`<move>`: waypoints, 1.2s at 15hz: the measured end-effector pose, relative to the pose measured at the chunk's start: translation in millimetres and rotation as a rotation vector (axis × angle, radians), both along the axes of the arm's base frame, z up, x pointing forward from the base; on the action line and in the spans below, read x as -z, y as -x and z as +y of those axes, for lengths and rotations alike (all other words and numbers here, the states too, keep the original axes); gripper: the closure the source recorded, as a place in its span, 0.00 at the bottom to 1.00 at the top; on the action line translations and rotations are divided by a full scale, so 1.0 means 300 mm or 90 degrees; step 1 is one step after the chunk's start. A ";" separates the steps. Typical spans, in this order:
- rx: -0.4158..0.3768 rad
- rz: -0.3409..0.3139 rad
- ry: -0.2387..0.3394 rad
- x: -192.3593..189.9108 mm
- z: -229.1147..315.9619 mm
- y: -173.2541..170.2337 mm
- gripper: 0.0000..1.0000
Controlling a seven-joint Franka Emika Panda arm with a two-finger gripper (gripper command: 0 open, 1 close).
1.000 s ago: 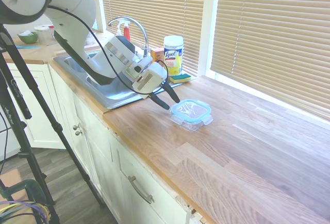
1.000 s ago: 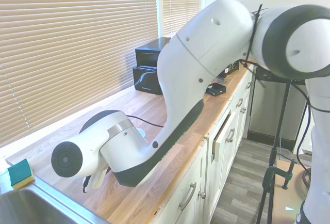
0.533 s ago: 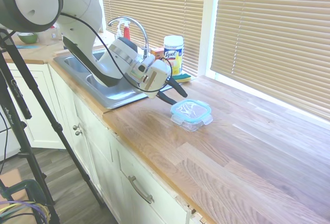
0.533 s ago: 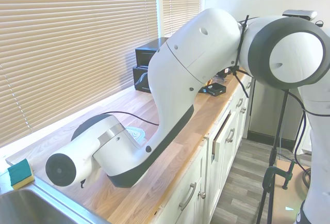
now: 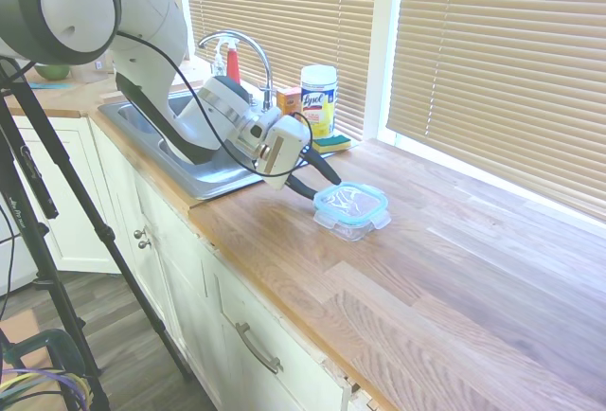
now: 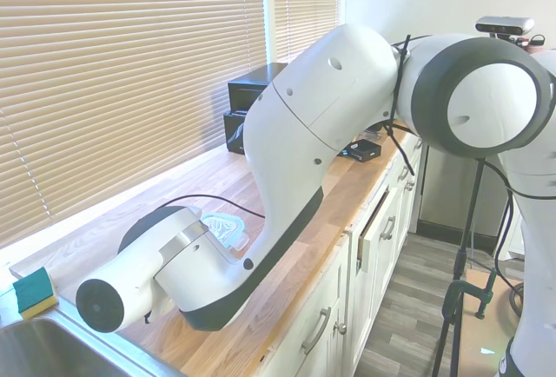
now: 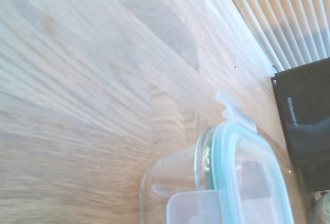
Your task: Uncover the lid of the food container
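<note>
The gripper (image 5: pixel 324 180) hung open just beside the food container (image 5: pixel 350 219) near the counter (image 5: pixel 454 278) edge, whose light, stiff lid (image 5: pixel 351 203) looked best gripped by 1 raised flap.

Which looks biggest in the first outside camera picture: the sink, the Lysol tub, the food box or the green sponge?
Largest to smallest, as they look:
1. The sink, partly hidden by the arm.
2. The food container with its lid.
3. The Lysol wipes canister, close to the container and farther away, so unsure.
4. The sponge.

Teal-rimmed clear lid (image 5: pixel 351 202), yellow-labelled canister (image 5: pixel 318 100), wood-grain brown countertop (image 5: pixel 454 278)
</note>
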State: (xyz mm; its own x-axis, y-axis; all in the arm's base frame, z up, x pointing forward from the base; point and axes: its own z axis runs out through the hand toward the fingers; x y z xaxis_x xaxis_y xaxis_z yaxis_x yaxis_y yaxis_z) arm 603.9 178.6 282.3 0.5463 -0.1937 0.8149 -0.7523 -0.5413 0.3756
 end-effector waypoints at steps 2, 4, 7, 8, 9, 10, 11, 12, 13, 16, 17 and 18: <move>0.003 0.000 0.007 -0.004 0.011 0.005 1.00; 0.010 0.003 0.014 -0.004 0.021 0.016 1.00; 0.022 0.005 0.023 -0.005 0.015 0.021 1.00; 0.026 0.007 0.026 -0.005 0.012 0.023 1.00; 0.028 0.009 0.028 -0.005 0.010 0.024 1.00; 0.030 0.011 0.029 -0.003 0.009 0.026 1.00; 0.032 0.013 0.029 0.000 0.007 0.028 1.00; 0.033 0.015 0.029 0.005 0.006 0.031 1.00; 0.034 0.017 0.029 0.010 0.006 0.034 1.00; 0.033 0.021 0.028 0.015 0.014 0.041 1.00; 0.033 0.021 0.027 0.016 0.019 0.043 1.00; 0.033 0.022 0.027 0.016 0.022 0.044 1.00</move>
State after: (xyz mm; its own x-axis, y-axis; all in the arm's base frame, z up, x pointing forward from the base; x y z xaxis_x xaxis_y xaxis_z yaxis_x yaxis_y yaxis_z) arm 590.6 185.2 277.7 0.5643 -0.1882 0.8038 -0.7649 -0.4856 0.4233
